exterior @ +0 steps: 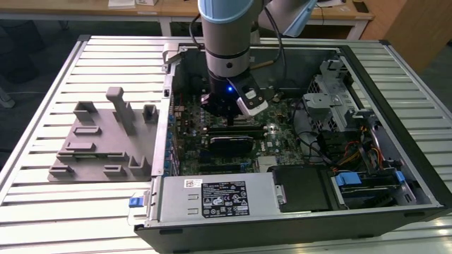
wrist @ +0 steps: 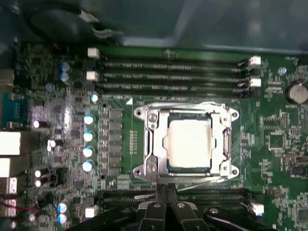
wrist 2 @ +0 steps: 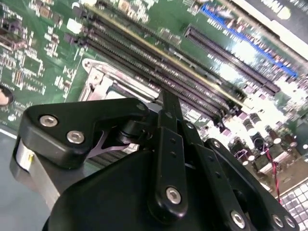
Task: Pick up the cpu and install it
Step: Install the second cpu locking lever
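Note:
The cpu point(wrist: 188, 143), a silver square chip, lies flat in the motherboard socket under a metal load frame point(wrist: 144, 144). My gripper point(wrist: 163, 188) hangs just beside the socket's edge, next to the memory slots there, its two thin fingers pressed together with nothing between them. In the second wrist view the gripper point(wrist 2: 169, 98) points down at the board close to the socket frame's corner point(wrist 2: 103, 82). In the exterior view the gripper point(exterior: 233, 119) is lowered inside the open computer case point(exterior: 416, 174), over the middle of the motherboard.
Memory slots point(wrist: 173, 74) run along both sides of the socket. A grey plastic tray with upright blocks point(exterior: 106, 137) sits on the slatted table at the exterior view's left of the case. A power supply point(exterior: 219, 198) and drive cages point(exterior: 332, 100) line the case walls.

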Controlling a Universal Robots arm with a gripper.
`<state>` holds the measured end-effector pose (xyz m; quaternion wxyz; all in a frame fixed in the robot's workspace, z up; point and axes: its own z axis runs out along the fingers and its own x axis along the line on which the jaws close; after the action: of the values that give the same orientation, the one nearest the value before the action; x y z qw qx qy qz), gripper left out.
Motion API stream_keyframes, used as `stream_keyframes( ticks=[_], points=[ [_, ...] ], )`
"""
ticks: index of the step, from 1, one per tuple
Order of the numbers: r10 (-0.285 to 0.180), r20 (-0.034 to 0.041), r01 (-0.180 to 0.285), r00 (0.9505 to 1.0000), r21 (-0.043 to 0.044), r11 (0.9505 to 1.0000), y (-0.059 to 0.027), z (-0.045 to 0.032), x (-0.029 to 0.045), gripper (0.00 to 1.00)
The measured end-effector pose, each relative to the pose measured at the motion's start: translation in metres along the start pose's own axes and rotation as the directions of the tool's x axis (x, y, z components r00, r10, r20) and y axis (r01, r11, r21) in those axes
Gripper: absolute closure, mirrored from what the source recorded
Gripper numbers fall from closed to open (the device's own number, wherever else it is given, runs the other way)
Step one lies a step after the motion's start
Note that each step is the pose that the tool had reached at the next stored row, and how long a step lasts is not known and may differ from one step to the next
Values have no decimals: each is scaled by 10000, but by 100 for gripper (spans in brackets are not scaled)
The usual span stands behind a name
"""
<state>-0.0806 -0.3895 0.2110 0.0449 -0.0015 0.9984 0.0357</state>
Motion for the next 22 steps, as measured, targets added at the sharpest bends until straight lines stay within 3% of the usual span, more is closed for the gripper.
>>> stream_keyframes(
  ticks=[4,8,12,17,22],
  points=[
    [23,1,-23,10000,-355,9994,-38,2,17,89],
    [41,2,-40,10000,-591,9982,-96,-1,28,89],
    [54,0,-53,10000,-731,9973,-159,-7,37,89],
    [56,1,-56,10000,-756,9971,-162,-6,37,89],
    [68,-33,-70,10000,-858,9963,-195,18,39,89]
  ],
)
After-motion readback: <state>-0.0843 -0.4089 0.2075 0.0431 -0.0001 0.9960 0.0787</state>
